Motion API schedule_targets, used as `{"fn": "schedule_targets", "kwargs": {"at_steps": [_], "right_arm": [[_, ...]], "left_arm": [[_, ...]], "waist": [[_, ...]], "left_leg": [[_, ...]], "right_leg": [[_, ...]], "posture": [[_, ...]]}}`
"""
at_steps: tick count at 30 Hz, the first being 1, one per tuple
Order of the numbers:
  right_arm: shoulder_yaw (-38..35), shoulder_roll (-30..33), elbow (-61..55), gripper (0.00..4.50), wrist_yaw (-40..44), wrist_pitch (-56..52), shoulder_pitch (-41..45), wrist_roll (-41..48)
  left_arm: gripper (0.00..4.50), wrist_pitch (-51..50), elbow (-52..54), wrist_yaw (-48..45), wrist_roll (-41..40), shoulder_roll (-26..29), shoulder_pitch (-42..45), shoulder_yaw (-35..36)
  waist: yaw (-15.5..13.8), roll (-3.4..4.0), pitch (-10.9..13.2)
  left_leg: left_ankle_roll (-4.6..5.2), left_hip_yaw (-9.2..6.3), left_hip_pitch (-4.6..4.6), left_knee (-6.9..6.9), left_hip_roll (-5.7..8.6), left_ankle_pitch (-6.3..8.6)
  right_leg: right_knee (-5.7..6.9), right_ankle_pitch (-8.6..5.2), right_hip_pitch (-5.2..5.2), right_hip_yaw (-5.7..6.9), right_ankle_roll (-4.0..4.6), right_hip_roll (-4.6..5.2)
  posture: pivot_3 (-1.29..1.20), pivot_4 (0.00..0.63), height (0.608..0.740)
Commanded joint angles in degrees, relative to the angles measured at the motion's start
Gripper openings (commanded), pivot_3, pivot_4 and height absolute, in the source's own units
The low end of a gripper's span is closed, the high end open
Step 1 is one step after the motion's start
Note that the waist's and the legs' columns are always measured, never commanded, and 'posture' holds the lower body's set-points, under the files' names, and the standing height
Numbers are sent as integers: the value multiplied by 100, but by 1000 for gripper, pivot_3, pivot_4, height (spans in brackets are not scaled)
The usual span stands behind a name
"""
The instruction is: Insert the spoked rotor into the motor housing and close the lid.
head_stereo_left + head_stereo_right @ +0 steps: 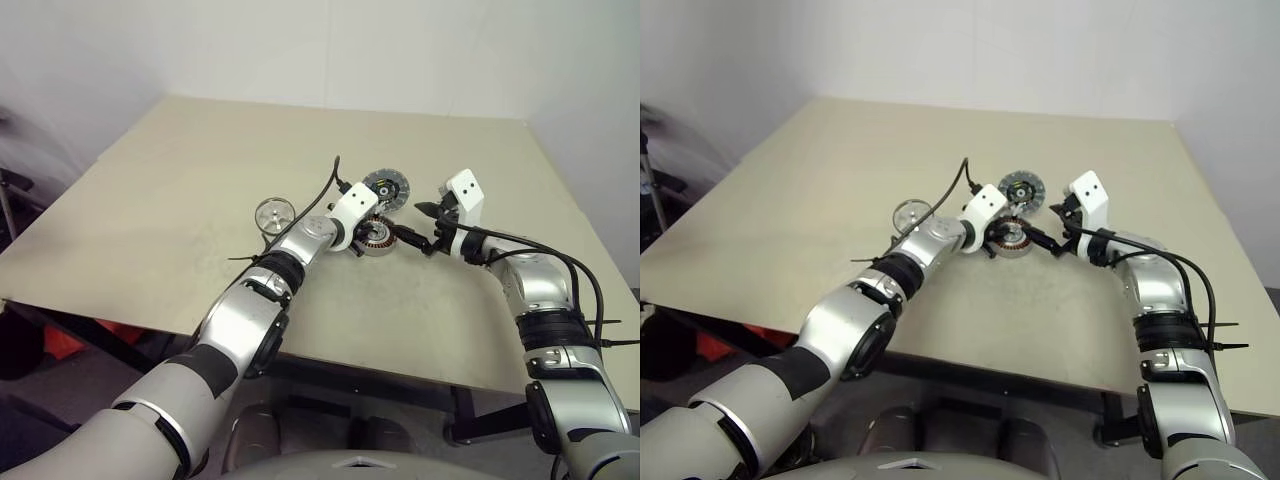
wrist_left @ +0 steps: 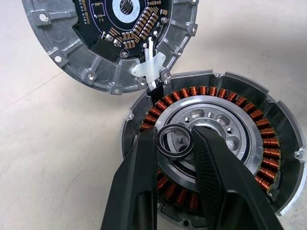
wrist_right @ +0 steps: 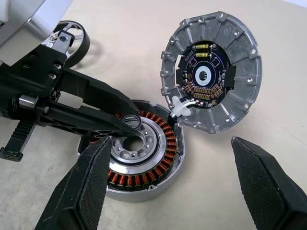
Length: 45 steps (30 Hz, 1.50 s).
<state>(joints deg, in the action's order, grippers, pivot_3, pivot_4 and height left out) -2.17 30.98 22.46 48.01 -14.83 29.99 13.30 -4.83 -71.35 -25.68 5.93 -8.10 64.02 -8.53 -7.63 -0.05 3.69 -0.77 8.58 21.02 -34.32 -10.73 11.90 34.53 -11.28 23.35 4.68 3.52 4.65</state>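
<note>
Two round metal parts lie side by side near the middle of the beige table (image 1: pixel 150 180), joined by a short white cable. One is the motor housing (image 2: pixel 268 158), a squat silver ring with notched walls, a circle of copper-brown windings inside and a machined silver hub with drilled holes at its centre. Just beside it, its rim meeting the housing's rim at the cable, lies the lid (image 3: pixel 240 91), a cast grey disc with radial ribs and screw holes, face up, showing a black round circuit board with small yellow-green and brown components.

A small black ring (image 2: pixel 175 140), thin and smooth, sits pinched between the left gripper (image 2: pixel 175 143)'s ridged black fingers, held just over the housing's hub. The right gripper (image 3: pixel 182 191) hangs near the housing with its textured fingers spread wide and nothing between them.

Further off, on the left arm's far side, the spoked rotor (image 1: pixel 274 213) stands apart on the table, a shiny silver wheel.

Wrist views bring out the windings, the board's parts and the pinched ring; from the head, housing and lid are small discs between the two hands. The right wrist view also takes in the left gripper's fingers from the side, reaching across the housing.
</note>
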Motion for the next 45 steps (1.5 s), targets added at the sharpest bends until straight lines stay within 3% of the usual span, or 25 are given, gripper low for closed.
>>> {"fn": "schedule_targets", "kwargs": {"at_steps": [1,33,38,45], "right_arm": [[-191,50,-263,4500,-15,60,45,110],[-198,36,-410,4500,-82,66,-107,149],[-200,28,-419,4500,-97,80,-120,153],[-210,38,-378,4500,-77,106,-123,165]], "left_arm": [[751,78,46,-49,6,-77,172,59],[751,115,-202,-238,-165,-412,454,478],[2342,39,-212,-171,-184,-440,458,511],[2342,53,-109,-216,-264,-358,487,574]], "waist": [[-2,0,0],[-9,-1,1],[-9,-1,1],[-10,-1,1]], "left_leg": [[0,0,0,0,0,0],[2,0,1,0,1,1],[3,0,1,0,1,2],[3,-1,2,0,1,2]], "right_leg": [[0,0,0,0,0,0],[-3,-1,0,1,-1,1],[-4,-1,0,1,-2,1],[-4,-1,0,1,-2,1]], "posture": [[0,0,740],[0,0,740],[0,0,740],[0,0,740]]}}
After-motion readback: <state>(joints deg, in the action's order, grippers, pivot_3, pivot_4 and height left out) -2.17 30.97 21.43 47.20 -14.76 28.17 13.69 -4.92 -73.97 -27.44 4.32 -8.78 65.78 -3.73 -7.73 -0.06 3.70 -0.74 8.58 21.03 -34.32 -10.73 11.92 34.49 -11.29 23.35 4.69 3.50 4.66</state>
